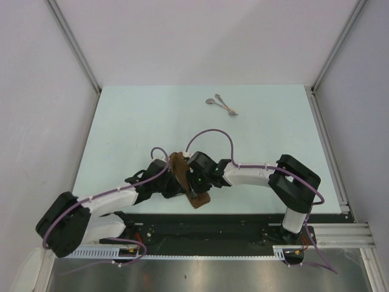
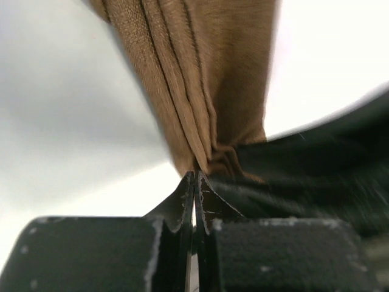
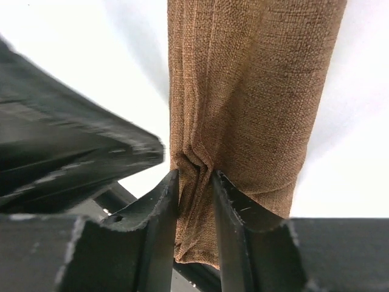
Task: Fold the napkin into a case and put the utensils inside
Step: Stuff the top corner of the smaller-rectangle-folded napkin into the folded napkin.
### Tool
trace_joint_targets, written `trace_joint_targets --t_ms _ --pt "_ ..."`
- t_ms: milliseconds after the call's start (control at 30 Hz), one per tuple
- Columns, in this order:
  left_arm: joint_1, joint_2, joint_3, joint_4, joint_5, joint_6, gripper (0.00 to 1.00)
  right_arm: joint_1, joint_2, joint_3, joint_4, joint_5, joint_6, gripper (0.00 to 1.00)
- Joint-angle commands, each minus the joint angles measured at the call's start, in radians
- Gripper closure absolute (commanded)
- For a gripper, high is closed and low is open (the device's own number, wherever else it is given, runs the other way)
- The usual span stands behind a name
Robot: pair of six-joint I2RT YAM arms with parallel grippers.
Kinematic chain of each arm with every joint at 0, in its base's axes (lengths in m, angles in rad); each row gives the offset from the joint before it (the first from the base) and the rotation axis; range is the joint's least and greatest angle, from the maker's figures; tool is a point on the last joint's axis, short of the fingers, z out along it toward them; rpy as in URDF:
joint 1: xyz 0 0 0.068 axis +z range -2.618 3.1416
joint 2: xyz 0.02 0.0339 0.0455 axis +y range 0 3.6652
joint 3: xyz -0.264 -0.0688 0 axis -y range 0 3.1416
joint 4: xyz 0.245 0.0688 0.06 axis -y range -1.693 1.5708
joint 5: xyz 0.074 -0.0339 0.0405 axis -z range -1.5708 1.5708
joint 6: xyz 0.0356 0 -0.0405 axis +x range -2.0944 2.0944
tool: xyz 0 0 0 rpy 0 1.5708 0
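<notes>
The brown napkin (image 1: pixel 180 166) is folded into a narrow strip and lies on the table near the front edge, between both arms. My left gripper (image 1: pixel 172 182) is shut on nothing: in the left wrist view the fingertips (image 2: pixel 186 190) meet just by the napkin (image 2: pixel 200 79) folds. My right gripper (image 1: pixel 193 180) holds the strip; the right gripper (image 3: pixel 194 177) has several napkin (image 3: pixel 255 91) layers squeezed between its fingers (image 3: pixel 164 201). Two silvery utensils (image 1: pixel 222 104) lie crossed at the far side of the table.
The pale table (image 1: pixel 121 121) is enclosed by white walls with metal corner posts (image 1: pixel 76 48). A metal rail (image 1: pixel 328 152) runs along the right edge. The black base plate (image 1: pixel 231 224) lies under the arms at the front, with the napkin's lower end (image 1: pixel 199 200) lying by it.
</notes>
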Motion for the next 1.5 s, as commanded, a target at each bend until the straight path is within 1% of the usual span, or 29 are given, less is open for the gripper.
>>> trace_joint_targets --t_ms 0,100,133,167,200,233,267,300,367,400,433,467,533,567,633,667,733,800,900,1000,1033,1067,1100,1133,1167,1233,1267,1333,1467 --pt "0.01 -0.191 0.05 -0.227 -0.105 0.124 0.94 0.003 0.003 -0.05 0.066 -0.049 0.032 0.65" --pt "0.055 -0.242 0.087 -0.241 -0.098 0.152 0.93 -0.004 -0.008 -0.078 0.092 -0.063 0.038 0.64" --pt "0.091 -0.231 0.101 -0.196 -0.079 0.157 0.93 -0.005 -0.014 -0.092 0.096 -0.065 0.038 0.64" --pt "0.111 -0.215 0.106 -0.167 -0.024 0.157 0.94 -0.007 -0.017 -0.096 0.107 -0.068 0.044 0.63" --pt "0.128 -0.158 0.112 -0.124 0.005 0.151 0.95 -0.011 -0.018 -0.101 0.112 -0.074 0.047 0.63" --pt "0.146 -0.126 0.129 -0.046 0.03 0.146 0.95 -0.011 -0.024 -0.11 0.119 -0.077 0.051 0.63" --pt "0.148 -0.092 0.142 -0.012 0.06 0.143 0.97 -0.017 -0.028 -0.121 0.133 -0.08 0.055 0.63" --pt "0.146 -0.016 0.158 0.007 0.07 0.143 0.98 -0.02 -0.028 -0.124 0.136 -0.088 0.063 0.63" --pt "0.146 0.055 0.184 0.062 0.108 0.132 0.99 -0.025 -0.035 -0.136 0.145 -0.094 0.07 0.62" --pt "0.148 0.084 0.19 0.094 0.108 0.129 0.99 -0.03 -0.04 -0.139 0.148 -0.097 0.077 0.62" --pt "0.148 0.141 0.195 0.102 0.099 0.131 0.99 -0.033 -0.044 -0.142 0.151 -0.101 0.081 0.62" --pt "0.148 0.164 0.196 0.101 0.076 0.141 0.99 -0.034 -0.061 -0.145 0.153 -0.103 0.083 0.62" --pt "0.155 0.23 0.196 0.081 0.056 0.158 1.0 -0.052 -0.081 -0.147 0.145 -0.112 0.087 0.59" --pt "0.158 0.241 0.193 0.047 0.042 0.174 1.0 -0.062 -0.116 -0.148 0.136 -0.12 0.092 0.57" --pt "0.178 0.24 0.16 0.045 0.015 0.188 1.0 -0.094 -0.162 -0.158 0.136 -0.141 0.1 0.53" --pt "0.183 0.233 0.149 0.045 0.005 0.198 1.0 -0.103 -0.184 -0.159 0.135 -0.146 0.101 0.48" --pt "0.195 0.223 0.126 0.038 -0.013 0.209 1.0 -0.135 -0.224 -0.155 0.147 -0.175 0.104 0.44" --pt "0.204 0.213 0.113 0.044 -0.015 0.215 1.0 -0.145 -0.213 -0.135 0.151 -0.224 0.112 0.44" --pt "0.206 0.218 0.104 0.053 -0.005 0.214 1.0 -0.14 -0.16 -0.122 0.219 -0.275 0.141 0.44" --pt "0.207 0.226 0.106 0.055 0.001 0.217 1.0 -0.131 -0.109 -0.174 0.338 -0.325 0.195 0.49" --pt "0.207 0.226 0.106 0.053 -0.001 0.218 1.0 -0.131 -0.08 -0.2 0.415 -0.339 0.215 0.51" --pt "0.209 0.224 0.104 0.053 0.001 0.218 1.0 -0.125 -0.071 -0.263 0.456 -0.367 0.245 0.6" --pt "0.209 0.221 0.104 0.053 -0.001 0.22 1.0 -0.122 -0.061 -0.291 0.498 -0.38 0.265 0.64" --pt "0.211 0.22 0.103 0.052 -0.002 0.22 1.0 -0.119 -0.049 -0.315 0.576 -0.393 0.282 0.69" --pt "0.211 0.218 0.101 0.05 -0.004 0.223 1.0 -0.114 -0.043 -0.364 0.608 -0.416 0.297 0.77" --pt "0.212 0.217 0.104 0.05 -0.005 0.223 1.0 -0.109 -0.037 -0.394 0.665 -0.43 0.321 0.83" --pt "0.214 0.217 0.106 0.05 -0.007 0.224 1.0 -0.111 -0.031 -0.398 0.659 -0.433 0.321 0.86" --pt "0.215 0.217 0.115 0.049 -0.005 0.226 1.0 -0.123 -0.046 -0.386 0.615 -0.43 0.292 0.86" --pt "0.215 0.203 0.13 0.032 -0.002 0.234 1.0 -0.149 -0.132 -0.322 0.511 -0.393 0.242 0.85"
